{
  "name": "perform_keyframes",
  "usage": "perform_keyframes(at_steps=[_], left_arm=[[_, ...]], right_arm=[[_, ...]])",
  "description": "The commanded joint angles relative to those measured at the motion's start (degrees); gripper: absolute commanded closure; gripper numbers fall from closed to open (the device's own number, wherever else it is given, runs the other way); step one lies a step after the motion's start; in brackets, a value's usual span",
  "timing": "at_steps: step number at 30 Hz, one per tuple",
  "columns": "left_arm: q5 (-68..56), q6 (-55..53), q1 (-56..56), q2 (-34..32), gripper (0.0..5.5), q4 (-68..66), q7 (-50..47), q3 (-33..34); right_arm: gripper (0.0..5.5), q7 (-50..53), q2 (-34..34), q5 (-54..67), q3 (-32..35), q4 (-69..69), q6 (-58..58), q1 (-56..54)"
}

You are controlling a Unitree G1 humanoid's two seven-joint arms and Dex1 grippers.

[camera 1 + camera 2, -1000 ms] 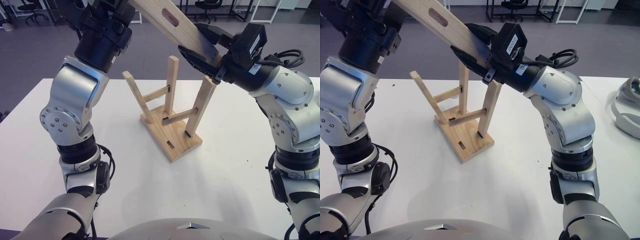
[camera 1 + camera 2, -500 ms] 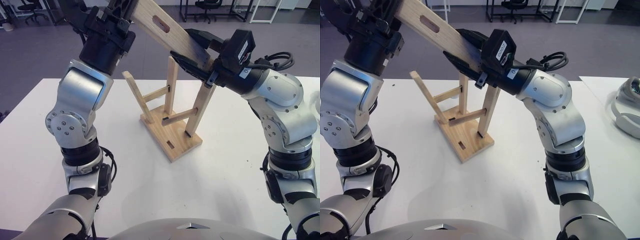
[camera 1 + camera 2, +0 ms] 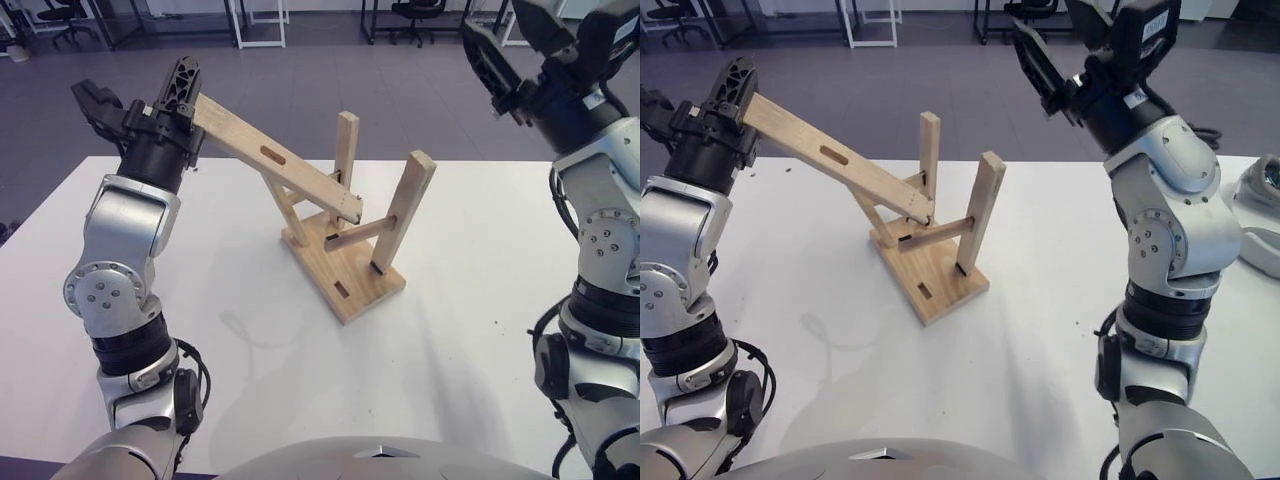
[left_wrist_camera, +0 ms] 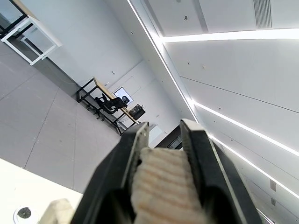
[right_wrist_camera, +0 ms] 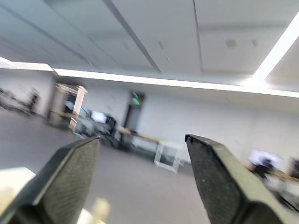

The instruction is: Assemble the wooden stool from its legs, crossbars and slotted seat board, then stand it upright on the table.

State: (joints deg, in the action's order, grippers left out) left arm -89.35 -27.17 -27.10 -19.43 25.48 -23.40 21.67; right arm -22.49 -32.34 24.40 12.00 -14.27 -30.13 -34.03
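- Left of the stool frame [image 3: 402,215], your left tool [image 4: 163,140] clamps the last stool leg; lower its free end into the seat board's empty slot.
- Bring the part-open right tool [image 3: 515,45] down to steady the frame.

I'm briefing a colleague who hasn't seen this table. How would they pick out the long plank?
On the white table stands a half-built wooden stool, legs up. The long plank slants from the left gripper down to those legs. Unlike the other pieces, it is held off the table and bears one oval slot.
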Motion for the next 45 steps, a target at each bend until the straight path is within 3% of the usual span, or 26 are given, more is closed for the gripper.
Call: perform_keyframes(at_steps=[1,9,12,16,21,29,41,45], left_arm=[[-3.47,-1.59,3.25,-5.86,4.50,0.99,-1.79,4.59],[-9.98,-4.01,11.72,-15.40,4.50,0.09,-3.09,12.37],[-8.82,-3.95,16.16,-15.33,4.50,0.95,-2.68,13.27],[-3.90,-3.35,22.83,-10.89,4.50,3.09,-2.95,9.16],[3.37,-2.22,26.56,-7.74,4.50,4.83,-3.59,5.57],[17.20,-1.22,23.56,-7.09,4.50,3.84,-2.44,1.68],[31.73,-3.47,19.61,-6.54,4.50,2.94,4.67,-4.83],[35.06,-3.69,20.02,-2.22,4.50,4.03,3.79,-8.42]], right_arm=[[2.10,-2.85,1.10,-6.47,-5.29,15.45,5.01,7.55],[2.10,-10.15,6.92,-22.04,-22.02,42.73,25.65,15.14],[2.10,-13.27,7.53,-24.02,-24.72,43.95,29.95,16.76],[2.10,-17.27,7.02,-24.49,-27.10,38.76,32.84,19.75],[2.10,-20.56,7.35,-23.00,-28.96,29.32,32.52,23.12],[2.10,-22.66,11.10,-21.76,-32.36,20.46,30.83,25.73],[2.10,-21.11,8.63,-22.06,-28.64,18.70,29.64,27.65],[2.10,-20.38,8.13,-21.53,-26.88,15.34,27.59,28.42]])
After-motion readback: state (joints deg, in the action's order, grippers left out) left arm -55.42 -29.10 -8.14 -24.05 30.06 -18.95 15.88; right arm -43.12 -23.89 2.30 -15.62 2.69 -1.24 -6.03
